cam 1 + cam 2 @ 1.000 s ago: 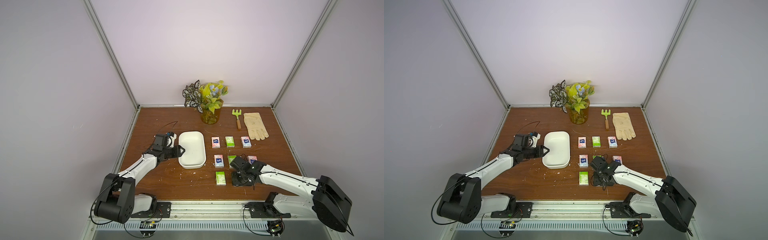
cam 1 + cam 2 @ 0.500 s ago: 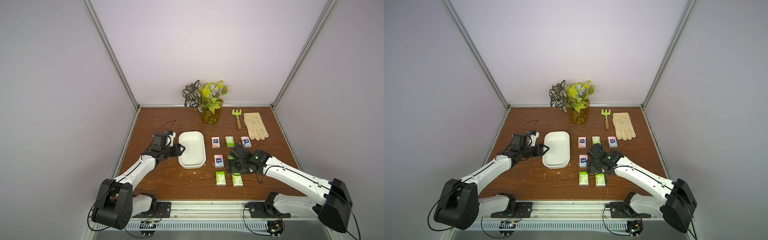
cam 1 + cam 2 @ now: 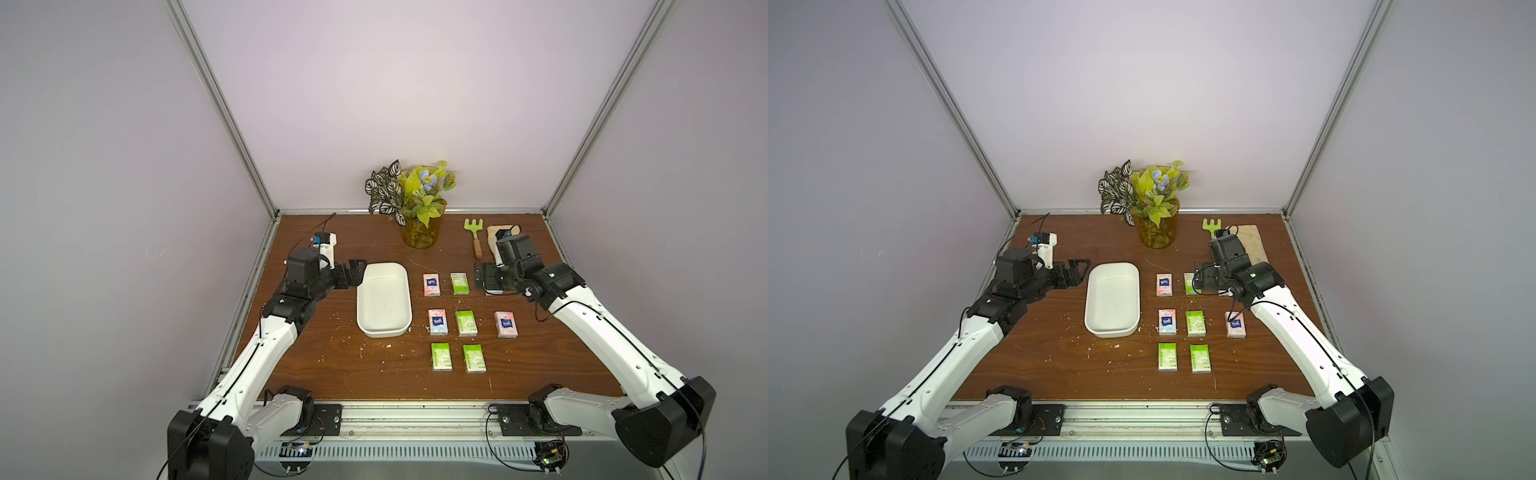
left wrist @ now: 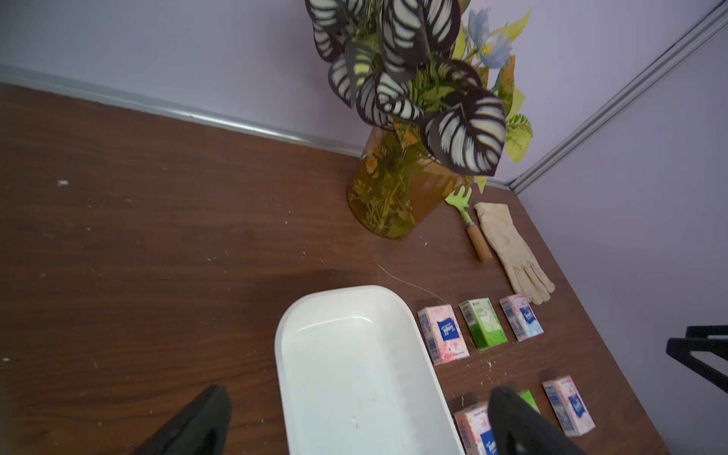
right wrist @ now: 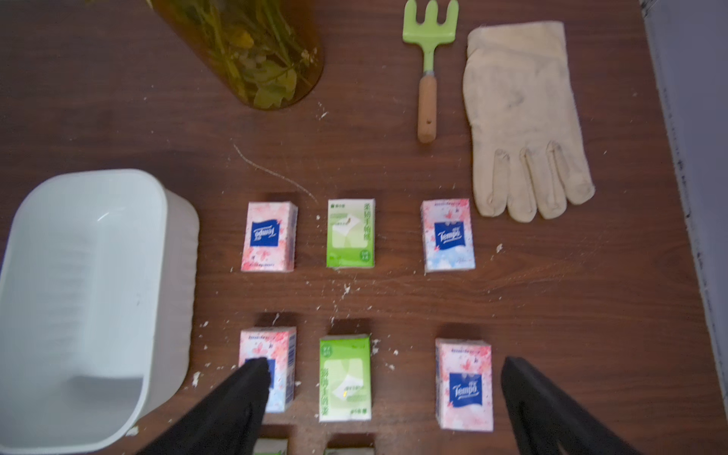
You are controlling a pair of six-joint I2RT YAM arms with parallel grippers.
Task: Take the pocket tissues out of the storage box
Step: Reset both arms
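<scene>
Plainly, storage box [image 3: 382, 299] just beside left tool [image 3: 356, 272], pocket tissues [image 3: 466, 323] below right tool [image 3: 482, 279], both tools gaping, unladen.

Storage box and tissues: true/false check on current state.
The shallow white plastic storage box is empty. True.
The left gripper is shut on the box. False: its jaws stand open.
Two green-and-white tissue packets lie side by side nearest the robot. True.
The right gripper holds a pink-and-white packet. False: it is open and empty.
The green hand rake lies in the box. False: it lies on the table beside the cream glove.
</scene>
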